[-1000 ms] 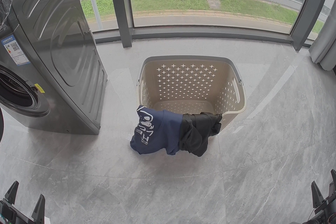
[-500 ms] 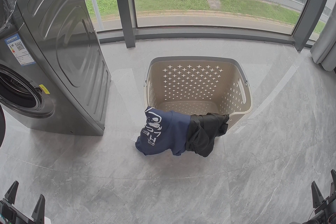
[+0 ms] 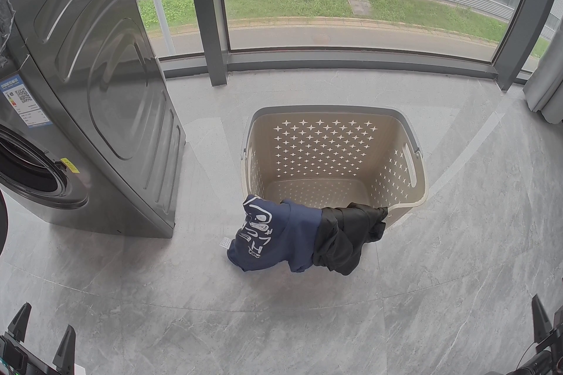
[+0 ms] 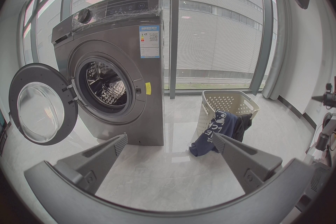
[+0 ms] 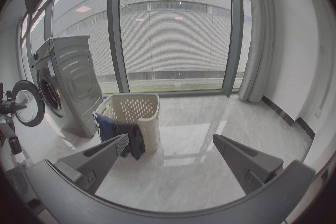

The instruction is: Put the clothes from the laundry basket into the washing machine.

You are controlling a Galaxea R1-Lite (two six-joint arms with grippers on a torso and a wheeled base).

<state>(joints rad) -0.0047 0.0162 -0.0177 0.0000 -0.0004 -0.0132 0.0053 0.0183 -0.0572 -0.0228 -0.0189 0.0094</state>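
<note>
Head view: laundry basket point(image 3: 334, 111) stands on the floor point(image 3: 446, 253), just beside the washing machine point(image 3: 111, 89), on its right. Basket bottom looks bare. Navy garment point(image 3: 275, 232) and black garment point(image 3: 346, 235) hang side by side, touching, over the basket's near rim, and the navy hem reaches the floor. Draped outside like this, probably so that cloth can be pinched at the rim without reaching inside. Left gripper point(image 3: 46, 320) and right gripper point(image 3: 551, 314) sit low at the floor's near corners, well apart from the clothes.

Left wrist view: left gripper point(image 4: 168, 137) is tilted downward, aimed between machine and basket. Jaws wide apart, nothing between them. Round door point(image 4: 42, 107) is swung fully open and the drum point(image 4: 105, 86) is exposed, ready for loading.

Right wrist view: right gripper point(image 5: 169, 137) is tilted downward, pointed toward the window point(image 5: 175, 42). Jaws spread wide, nothing held. Basket off to one side.

Judgement: no garment moved yet; first step is the approach to the rim.
</note>
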